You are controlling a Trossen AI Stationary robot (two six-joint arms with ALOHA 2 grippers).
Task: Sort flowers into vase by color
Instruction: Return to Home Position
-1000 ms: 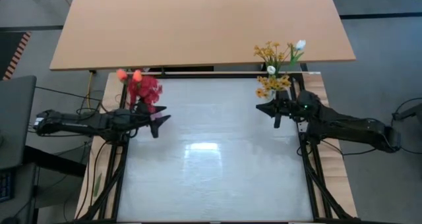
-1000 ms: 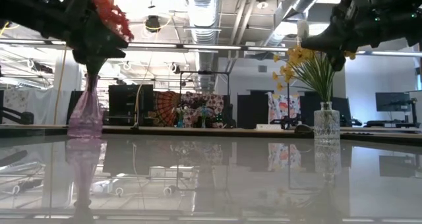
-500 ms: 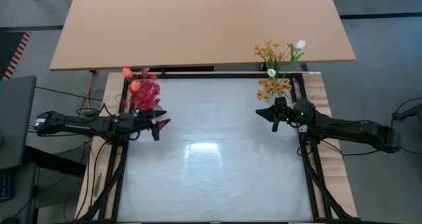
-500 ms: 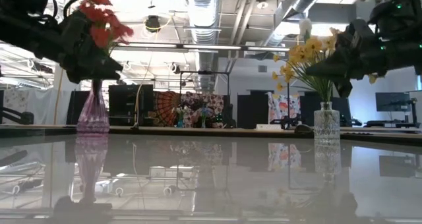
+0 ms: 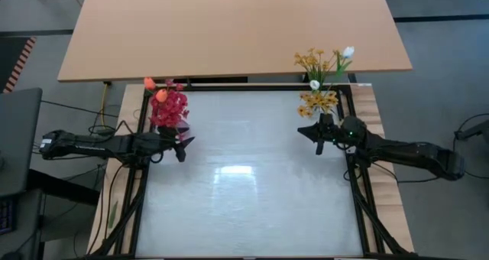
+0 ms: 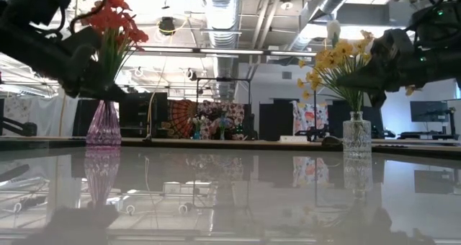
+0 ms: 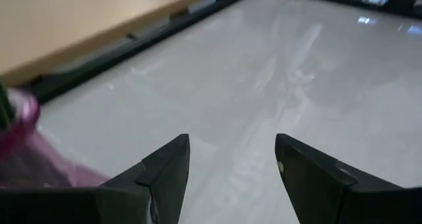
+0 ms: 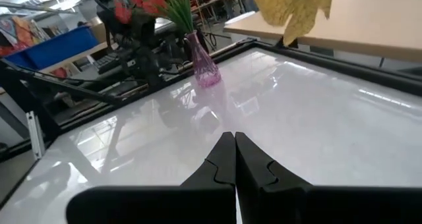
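Sorting looks done: red flowers [image 6: 112,18] fill the pink vase [image 6: 104,126] beside my open, empty left claw [image 7: 231,145], yellow and white flowers [image 6: 338,54] the clear vase [image 6: 356,138] beside my closed right claw [image 8: 234,137].

Glossy, smooth pale desk [image 5: 244,203] mirrors lights beneath the matt black jaws; pink vase [image 6: 104,124] beside the left jaws translucent, glassy; clear vase [image 6: 356,135] near the right jaws cut glass; matt wood board [image 5: 229,30] beyond both.

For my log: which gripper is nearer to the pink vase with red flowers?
Left. The left gripper is just beside the pink vase; the right gripper is across the table, by the clear vase.
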